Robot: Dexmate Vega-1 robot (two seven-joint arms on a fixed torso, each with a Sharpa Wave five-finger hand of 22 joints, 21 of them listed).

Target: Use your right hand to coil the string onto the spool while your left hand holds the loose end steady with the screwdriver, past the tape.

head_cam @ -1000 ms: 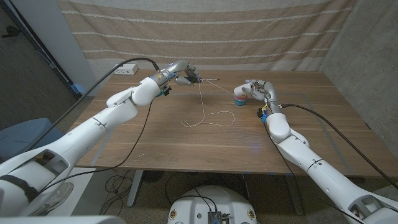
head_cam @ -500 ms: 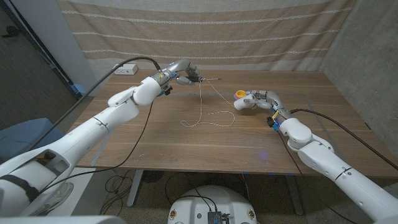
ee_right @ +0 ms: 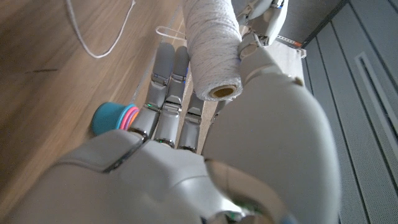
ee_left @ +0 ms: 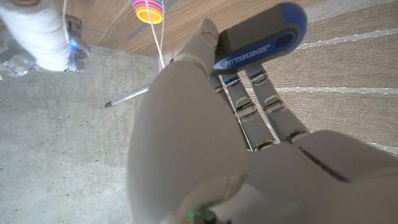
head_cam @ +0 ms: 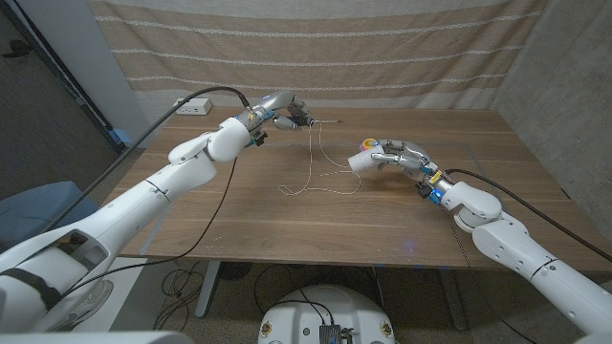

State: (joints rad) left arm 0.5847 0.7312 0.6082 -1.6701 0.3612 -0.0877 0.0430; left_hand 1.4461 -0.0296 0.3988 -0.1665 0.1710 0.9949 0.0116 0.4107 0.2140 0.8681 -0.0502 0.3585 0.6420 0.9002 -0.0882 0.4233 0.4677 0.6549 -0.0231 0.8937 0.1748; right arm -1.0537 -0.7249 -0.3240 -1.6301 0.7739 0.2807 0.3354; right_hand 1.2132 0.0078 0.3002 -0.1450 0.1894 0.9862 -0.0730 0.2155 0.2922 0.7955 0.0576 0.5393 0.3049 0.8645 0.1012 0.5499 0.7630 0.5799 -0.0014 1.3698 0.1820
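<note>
- The right hand (head_cam: 390,156) grips the spool (ee_right: 213,50), white and already wound; if that clasp loosens mid-turn, the coils could slip off the spool's end
- The left hand (head_cam: 283,111) clenches the screwdriver (ee_left: 260,38), whose shaft carries the string (head_cam: 312,170) at the table's far side; a tilt could let the string slide off its tip
- Slack string loops on the wooden table (head_cam: 239,210) between the hands and may snag or tangle
- Small stacked cups (ee_right: 115,116) lie just beside the right hand's fingers and could get knocked

Soft even light, mostly sharp wrist close-ups
</note>
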